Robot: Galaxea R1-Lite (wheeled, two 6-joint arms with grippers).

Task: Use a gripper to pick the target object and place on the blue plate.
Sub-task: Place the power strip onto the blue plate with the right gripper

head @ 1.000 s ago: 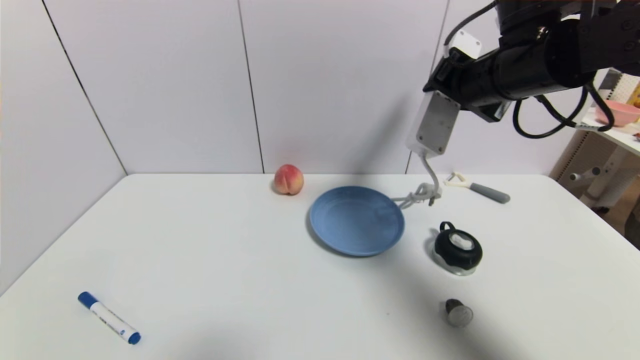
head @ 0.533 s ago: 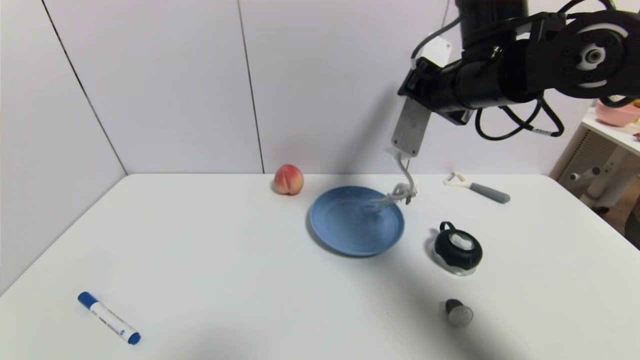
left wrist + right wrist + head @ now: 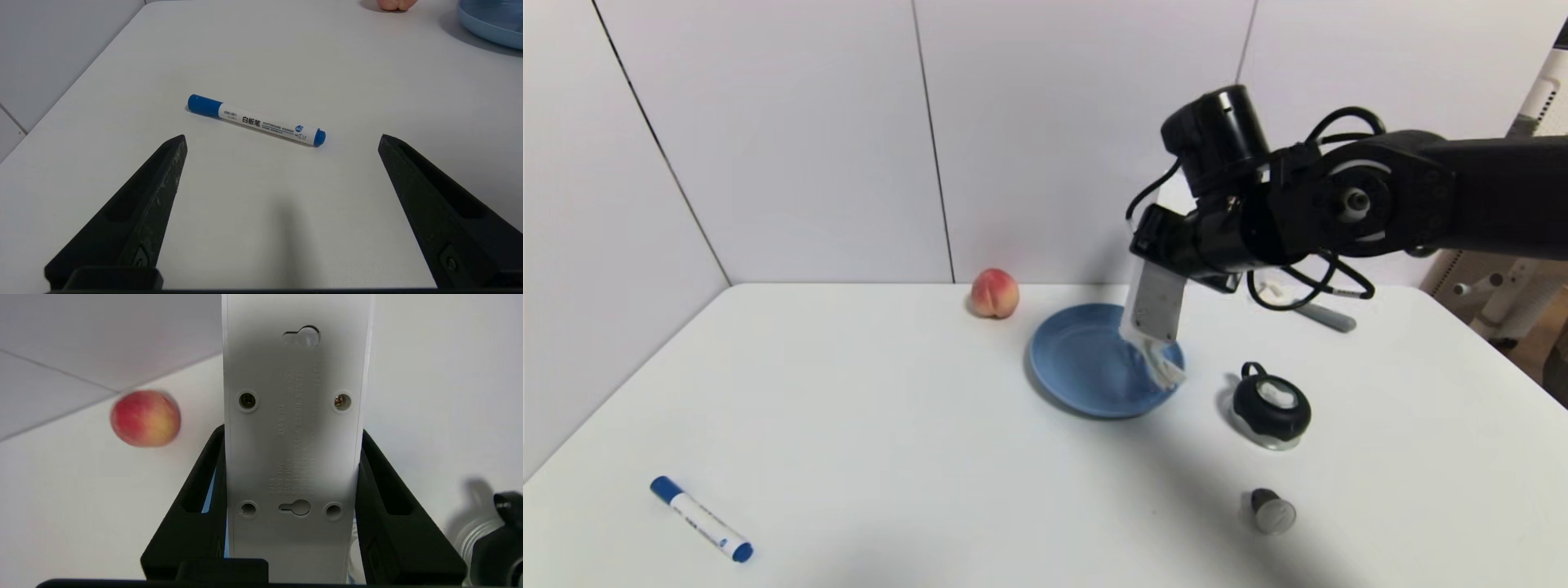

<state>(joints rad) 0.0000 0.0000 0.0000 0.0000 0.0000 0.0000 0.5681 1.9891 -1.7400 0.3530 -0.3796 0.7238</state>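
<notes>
The black right gripper (image 3: 291, 457) has swung lower and leftward, its fingers clamped on the long white rectangular power strip (image 3: 1154, 304), which now hangs tilted over the round light-blue plastic plate (image 3: 1086, 367); its bundled white cable (image 3: 1165, 369) lies on the plate's right rim. A peach (image 3: 994, 293) sits behind; a black-lidded jar (image 3: 1271, 406) stands right. The left gripper (image 3: 282, 141) gapes short of a blue-capped marker (image 3: 256, 120).

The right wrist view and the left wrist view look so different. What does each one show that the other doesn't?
Only the right wrist view shows the right gripper clamped on the white power strip, with part of a black-lidded jar off to one side. Only the left wrist view shows the left gripper wide open above the table, with the blue-capped marker beyond it. Both show the peach, the blue plate and the white table.
</notes>
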